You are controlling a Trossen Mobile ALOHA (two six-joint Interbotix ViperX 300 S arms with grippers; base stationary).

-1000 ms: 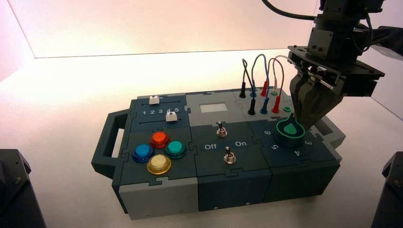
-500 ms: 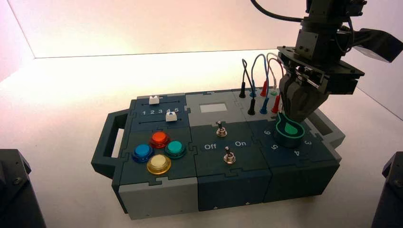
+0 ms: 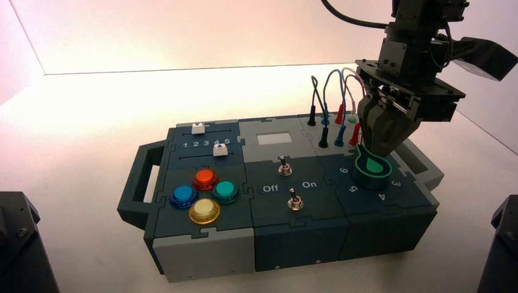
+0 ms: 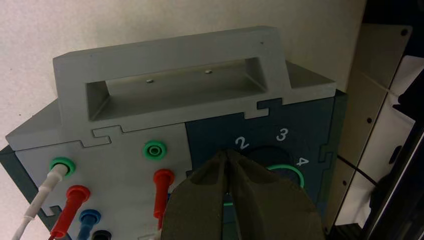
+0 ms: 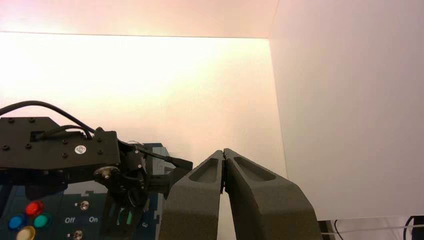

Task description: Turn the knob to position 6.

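Observation:
The dark green knob [image 3: 372,166] sits at the right end of the box [image 3: 201,244], ringed by white numerals. Its teardrop pointer aims toward the box's back, a little short of the 6 [image 3: 343,171]. My left gripper [image 3: 365,148] comes down from above with its fingers shut, tips against the pointer's end. In the left wrist view the shut left gripper [image 4: 227,152] covers most of the knob [image 4: 296,173]; numerals 2, 3 and 4 show there and the 6 is hidden. My right gripper [image 5: 223,150] hangs shut and empty, away from the box.
Red, blue and black plugs with looping wires [image 3: 333,91] stand just behind the knob, close to my left gripper. Two toggle switches [image 3: 295,200], several coloured push buttons [image 3: 204,195] and two sliders [image 3: 197,128] lie toward the handle end. A grey handle [image 4: 165,85] borders the knob's side.
My left gripper has shifted left across the knob, and the pointer has swung from pointing straight back round toward the 6. Most of this happened a second ago; little since.

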